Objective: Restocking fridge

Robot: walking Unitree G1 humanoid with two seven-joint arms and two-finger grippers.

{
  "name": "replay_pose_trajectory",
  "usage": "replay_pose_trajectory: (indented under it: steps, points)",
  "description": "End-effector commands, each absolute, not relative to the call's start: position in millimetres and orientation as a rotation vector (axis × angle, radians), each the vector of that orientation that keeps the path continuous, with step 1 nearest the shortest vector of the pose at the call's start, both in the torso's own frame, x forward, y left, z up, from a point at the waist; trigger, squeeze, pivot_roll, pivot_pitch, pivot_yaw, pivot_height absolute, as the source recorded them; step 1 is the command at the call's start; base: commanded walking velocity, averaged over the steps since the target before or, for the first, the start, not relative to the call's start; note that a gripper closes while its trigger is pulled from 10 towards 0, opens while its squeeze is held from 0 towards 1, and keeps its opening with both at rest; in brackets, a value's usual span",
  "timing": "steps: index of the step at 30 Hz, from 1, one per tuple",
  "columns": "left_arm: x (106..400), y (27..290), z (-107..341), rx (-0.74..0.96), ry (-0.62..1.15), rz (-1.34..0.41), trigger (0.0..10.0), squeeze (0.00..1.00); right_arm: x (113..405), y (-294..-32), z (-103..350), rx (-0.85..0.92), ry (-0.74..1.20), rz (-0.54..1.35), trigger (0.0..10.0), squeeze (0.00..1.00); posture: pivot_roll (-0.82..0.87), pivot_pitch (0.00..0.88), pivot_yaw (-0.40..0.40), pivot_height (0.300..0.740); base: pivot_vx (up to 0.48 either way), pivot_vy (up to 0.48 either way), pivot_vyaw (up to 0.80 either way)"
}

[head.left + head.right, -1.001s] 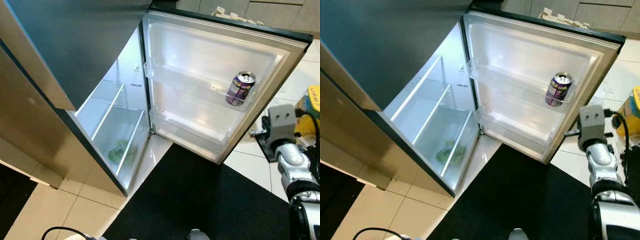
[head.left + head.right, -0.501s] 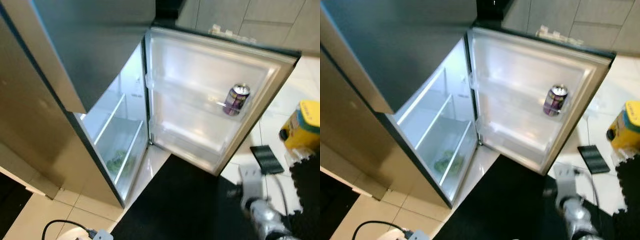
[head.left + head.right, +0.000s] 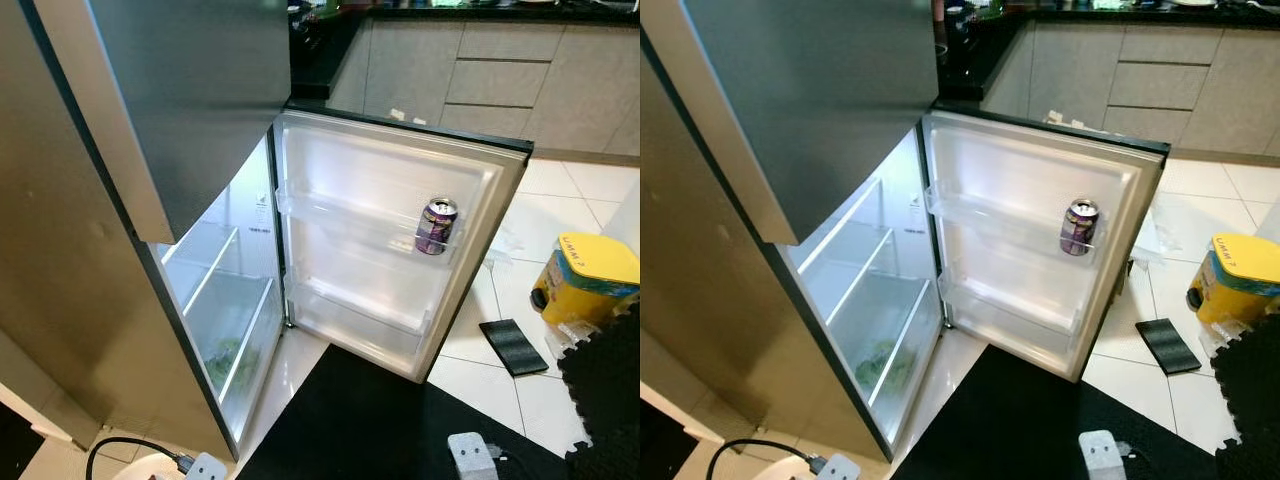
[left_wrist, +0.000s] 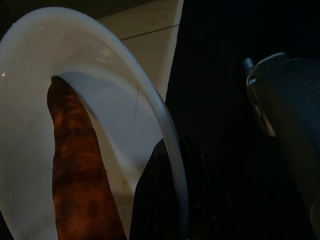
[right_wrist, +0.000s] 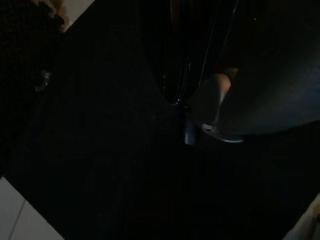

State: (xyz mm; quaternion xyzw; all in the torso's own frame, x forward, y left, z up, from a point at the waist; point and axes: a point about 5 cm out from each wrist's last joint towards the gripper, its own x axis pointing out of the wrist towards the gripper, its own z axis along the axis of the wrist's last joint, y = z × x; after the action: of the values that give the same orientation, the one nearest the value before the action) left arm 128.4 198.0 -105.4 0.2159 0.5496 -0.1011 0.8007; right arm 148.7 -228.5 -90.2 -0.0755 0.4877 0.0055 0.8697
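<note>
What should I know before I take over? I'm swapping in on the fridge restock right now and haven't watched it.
Left gripper: clamped on the rim of a white plate carrying a brownish sweet potato, held low.
Right gripper: arm hangs idle over the black mat; its wrist view is too dark to read the jaws.
Fridge: door open, purple can already on the upper door shelf, leafy greens in the bottom drawer.
Left to do: put the plate on a shelf inside, then shut the door.
</note>
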Motion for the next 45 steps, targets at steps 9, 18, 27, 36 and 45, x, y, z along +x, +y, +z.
replay_pose_trajectory:
  steps: [9, 18, 27, 36, 45]
  points:
    - [129.6, 202.6, -104.5, 0.453, 1.198, -0.197, 10.0, 0.0, 169.9, -220.0, -83.5, -0.234, 0.992, 0.111, 10.0, 0.0, -0.14, 0.0, 0.024, 0.74, 0.0, -0.43, 0.0]
    - [126.6, 201.4, -105.7, 0.446, 1.208, -0.202, 10.0, 0.0, 162.7, -211.0, -88.1, -0.209, 1.026, 0.18, 10.0, 0.0, -0.14, 0.0, 0.024, 0.74, 0.0, -0.447, 0.46]
    - [125.4, 200.5, -106.2, 0.444, 1.211, -0.207, 10.0, 0.0, 159.8, -211.1, -89.3, -0.206, 1.034, 0.183, 10.0, 0.0, -0.14, 0.0, 0.029, 0.74, 0.0, -0.448, 0.74]
    - [127.3, 200.3, -105.6, 0.445, 1.204, -0.205, 10.0, 0.0, 159.9, -212.8, -89.1, -0.223, 1.027, 0.159, 10.0, 0.0, -0.14, 0.0, 0.032, 0.74, 0.0, -0.365, 0.45]
    - [129.3, 200.0, -105.0, 0.447, 1.198, -0.21, 10.0, 0.0, 177.2, -209.3, -80.8, -0.187, 0.94, 0.166, 10.0, 0.0, -0.15, 0.0, 0.038, 0.74, 0.0, 0.0, 0.0]
